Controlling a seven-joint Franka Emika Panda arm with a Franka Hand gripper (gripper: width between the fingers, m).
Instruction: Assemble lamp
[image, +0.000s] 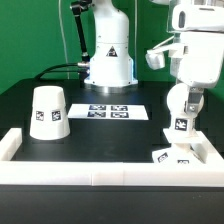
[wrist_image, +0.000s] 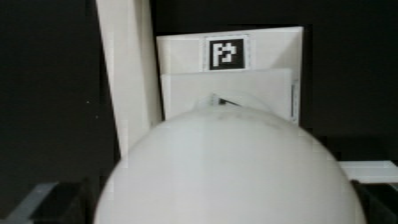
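My gripper (image: 181, 115) hangs over the near corner at the exterior view's right. It is shut on the rounded white bulb piece (image: 181, 127), which carries a marker and hangs just above the flat square base (image: 172, 155). In the wrist view the bulb (wrist_image: 222, 160) fills the foreground and hides all but the tips of the fingers. The base (wrist_image: 228, 75) with its marker lies beyond the bulb, against the white rail. The tapered shade (image: 48, 110) stands wide end down at the exterior view's left, well away from the gripper.
A raised white rail (image: 90, 170) borders the black table at the front and both sides; it also shows in the wrist view (wrist_image: 121, 80). The marker board (image: 110, 111) lies at the middle. The robot's pedestal (image: 108, 60) stands at the back.
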